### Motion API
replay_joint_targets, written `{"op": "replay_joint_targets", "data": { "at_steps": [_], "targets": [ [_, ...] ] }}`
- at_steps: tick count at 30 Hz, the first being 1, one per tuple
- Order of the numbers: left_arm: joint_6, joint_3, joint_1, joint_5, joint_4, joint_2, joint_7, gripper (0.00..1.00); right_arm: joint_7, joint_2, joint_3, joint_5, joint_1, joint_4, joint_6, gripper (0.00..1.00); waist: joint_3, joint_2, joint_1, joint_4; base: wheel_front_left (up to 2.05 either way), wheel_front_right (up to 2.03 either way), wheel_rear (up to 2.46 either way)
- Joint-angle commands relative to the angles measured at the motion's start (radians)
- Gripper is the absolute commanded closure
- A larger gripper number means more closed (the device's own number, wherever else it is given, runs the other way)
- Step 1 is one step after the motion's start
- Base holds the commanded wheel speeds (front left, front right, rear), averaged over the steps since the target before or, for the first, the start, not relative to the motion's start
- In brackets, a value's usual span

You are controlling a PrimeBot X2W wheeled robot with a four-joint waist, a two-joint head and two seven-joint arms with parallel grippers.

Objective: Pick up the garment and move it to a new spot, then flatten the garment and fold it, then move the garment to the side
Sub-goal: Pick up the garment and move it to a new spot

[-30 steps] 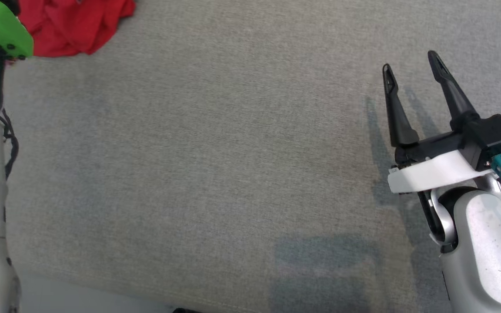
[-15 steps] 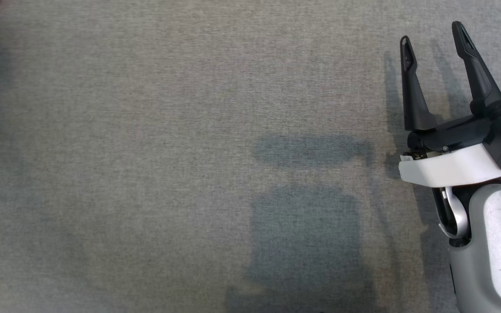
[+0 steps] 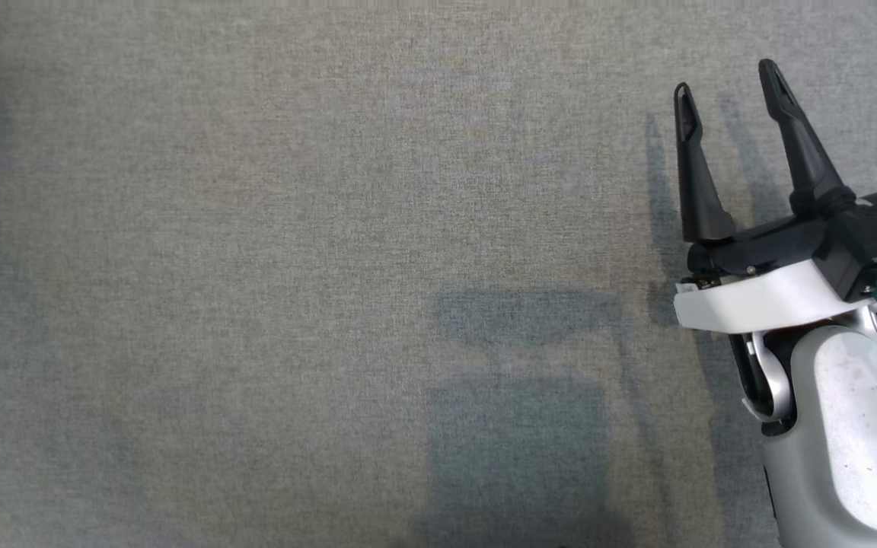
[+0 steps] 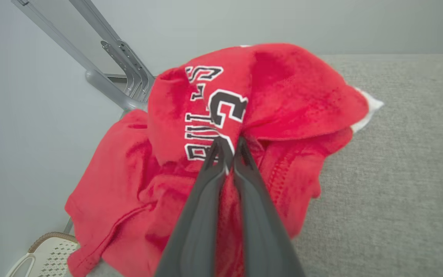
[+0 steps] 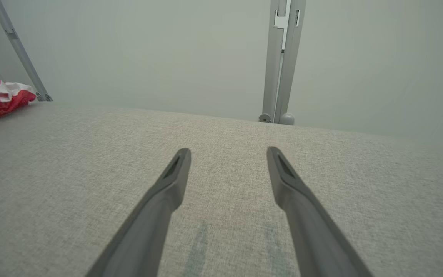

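Left gripper (image 4: 227,148), open moment ago, is now closed on fold of crumpled red mesh jersey with black-white lettering (image 4: 283,88), lying at edge of grey woven surface (image 4: 398,154). Grasp is judged made; lift is not yet done. Right gripper (image 3: 726,76) is kept wide open, nothing held.

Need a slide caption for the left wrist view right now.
Pinch grasp: left hand shut on a fold of the crumpled red jersey on the grey fabric surface.
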Motion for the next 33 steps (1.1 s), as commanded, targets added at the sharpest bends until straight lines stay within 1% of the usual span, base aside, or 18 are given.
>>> {"op": "replay_joint_targets", "data": {
  "at_steps": [1,5,7,11,16,19,20,24,28,31,33],
  "targets": [
    [-0.004,-0.011,-0.016,0.005,-0.002,0.008,-0.008,1.0,-0.012,0.002,0.001,0.01,0.016,0.015,0.0,0.0,-0.082,0.0,-0.0001,-0.005,0.0,0.0,0.0],
    [-0.015,-0.056,-0.018,0.016,-0.018,0.007,-0.014,1.0,-0.039,0.006,-0.001,0.03,0.036,0.071,0.0,0.0,-0.182,0.0,-0.0001,-0.019,0.0,0.0,0.0],
    [-0.02,-0.073,-0.019,-0.003,-0.036,-0.008,-0.013,1.0,-0.05,0.008,-0.005,0.038,0.053,0.101,0.0,0.0,-0.233,0.0,-0.0001,-0.027,0.0,0.0,0.0],
    [-0.02,-0.184,0.014,-0.047,-0.124,-0.032,0.009,1.0,-0.072,0.009,-0.011,0.071,0.084,0.15,0.0,0.0,-0.326,0.0,-0.0001,-0.048,0.0,0.0,0.0],
    [-0.019,-0.379,0.069,-0.164,-0.325,-0.024,0.065,1.0,-0.093,0.009,-0.016,0.123,0.136,0.2,0.0,0.0,-0.425,0.0,-0.0001,-0.082,0.0,0.0,0.0],
    [-0.019,-0.49,0.093,-0.244,-0.475,-0.003,0.098,1.0,-0.104,0.009,-0.02,0.149,0.168,0.226,0.0,0.0,-0.471,0.0,-0.0001,-0.107,0.0,0.0,0.0],
    [-0.019,-0.534,0.111,-0.302,-0.57,-0.003,0.115,1.0,-0.11,0.009,-0.03,0.158,0.186,0.238,0.0,0.0,-0.494,0.0,-0.0001,-0.125,0.0,0.0,0.0],
    [-0.019,-0.571,0.146,-0.406,-0.74,-0.026,0.128,1.0,-0.119,0.009,-0.059,0.163,0.212,0.248,0.0,0.0,-0.515,0.0,-0.0001,-0.162,0.0,0.0,0.0],
    [-0.018,-0.572,0.234,-0.471,-0.869,-0.063,0.079,1.0,-0.125,0.01,-0.09,0.166,0.225,0.248,0.0,0.0,-0.507,0.0,-0.0001,-0.198,0.0,0.0,0.0],
    [-0.003,-0.598,0.334,-0.453,-0.91,-0.083,0.006,1.0,-0.129,0.009,-0.103,0.175,0.225,0.25,0.0,0.0,-0.487,0.0,-0.0001,-0.219,0.0,0.0,0.0],
    [0.009,-0.615,0.417,-0.452,-0.893,-0.107,-0.059,1.0,-0.133,0.01,-0.105,0.178,0.221,0.253,0.0,0.0,-0.47,0.0,-0.0001,-0.231,0.0,0.0,0.0]
  ]
}}
